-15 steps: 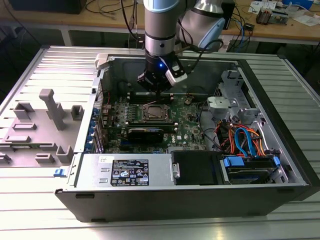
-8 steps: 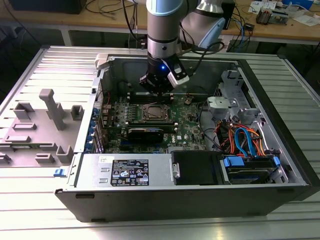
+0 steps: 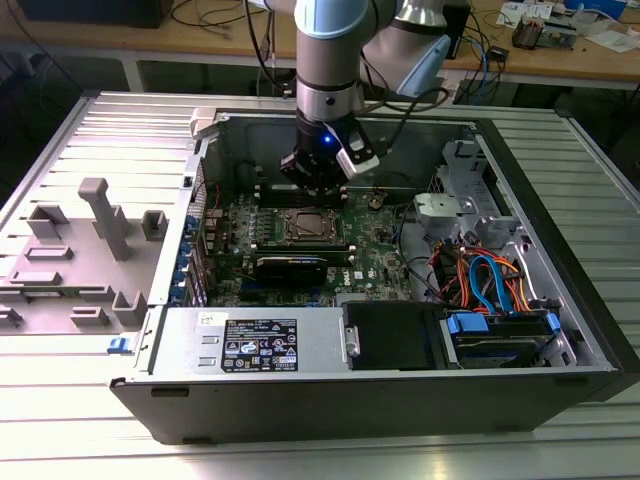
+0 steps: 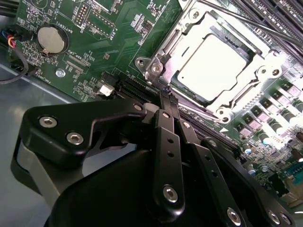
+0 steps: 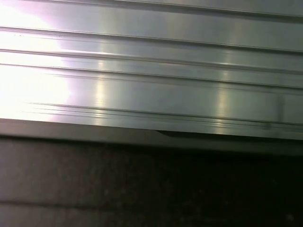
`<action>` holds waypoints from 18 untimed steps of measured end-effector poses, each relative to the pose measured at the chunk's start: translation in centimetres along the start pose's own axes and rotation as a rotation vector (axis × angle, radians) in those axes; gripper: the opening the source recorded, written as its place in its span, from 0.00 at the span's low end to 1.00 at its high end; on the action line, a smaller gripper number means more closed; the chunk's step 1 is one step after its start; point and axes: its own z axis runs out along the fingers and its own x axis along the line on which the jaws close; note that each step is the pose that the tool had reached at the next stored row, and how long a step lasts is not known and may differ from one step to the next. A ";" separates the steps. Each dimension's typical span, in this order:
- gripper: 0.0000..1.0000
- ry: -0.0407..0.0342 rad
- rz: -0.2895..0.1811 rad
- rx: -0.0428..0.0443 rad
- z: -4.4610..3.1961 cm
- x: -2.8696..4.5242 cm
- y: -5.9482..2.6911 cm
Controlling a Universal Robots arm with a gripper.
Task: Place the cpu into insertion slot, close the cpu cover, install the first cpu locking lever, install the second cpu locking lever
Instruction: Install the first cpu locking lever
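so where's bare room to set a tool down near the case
The ribbed table on the exterior view's left, beyond the grey fixture, is bare, as is the strip in front of the case. Inside, the board is crowded; the end effector hangs over the cpu.

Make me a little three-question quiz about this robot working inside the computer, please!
1. True or false: the small flat square grey metallic cpu already sits in the silvery-rimmed square insertion slot.
2. In the second wrist view, what does the thin silvery square cpu cover do? A) stands upright B) lies flat around the cpu C) rests on the table
3. In the exterior view, what is the black gripper hanging over?

Key: 1 true. 2 B. 3 the green circuit board, close to the slot.
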 end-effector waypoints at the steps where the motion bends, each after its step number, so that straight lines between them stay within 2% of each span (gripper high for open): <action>1: 0.11 0.0000 0.000 0.0000 0.11 0.00 0.00; 18: 0.11 0.0000 0.000 0.0001 0.28 -0.21 0.00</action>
